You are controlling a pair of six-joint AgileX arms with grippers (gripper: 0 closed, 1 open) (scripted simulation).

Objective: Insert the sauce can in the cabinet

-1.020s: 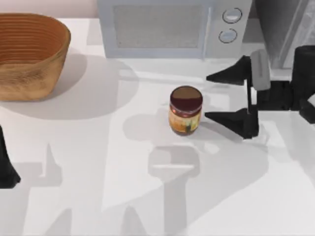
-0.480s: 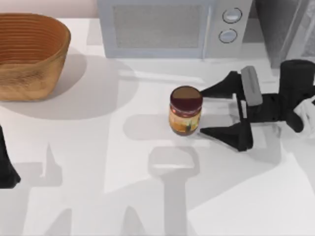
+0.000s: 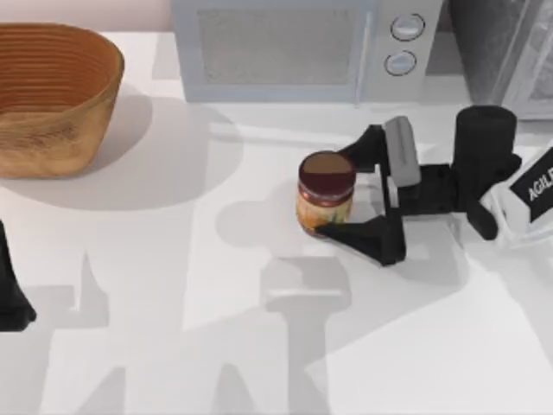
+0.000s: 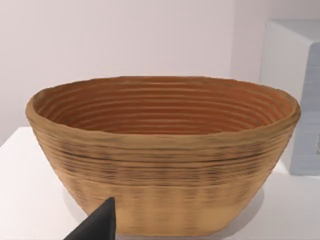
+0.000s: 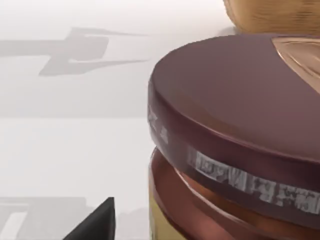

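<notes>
The sauce can (image 3: 326,193) stands upright mid-table, in front of the microwave (image 3: 294,47), its axis vertical. My right gripper (image 3: 341,194) reaches in from the right, spread wide, one finger either side of the can; I think they are not yet pressing, though shadow blurs the contact. The right arm is plainly nearer; my left gripper (image 3: 10,294) sits parked at the left edge. The right wrist view shows the lid (image 5: 235,105) close up; the left wrist view faces the basket (image 4: 165,150). The cabinet (image 3: 505,43) waits at the far right.
</notes>
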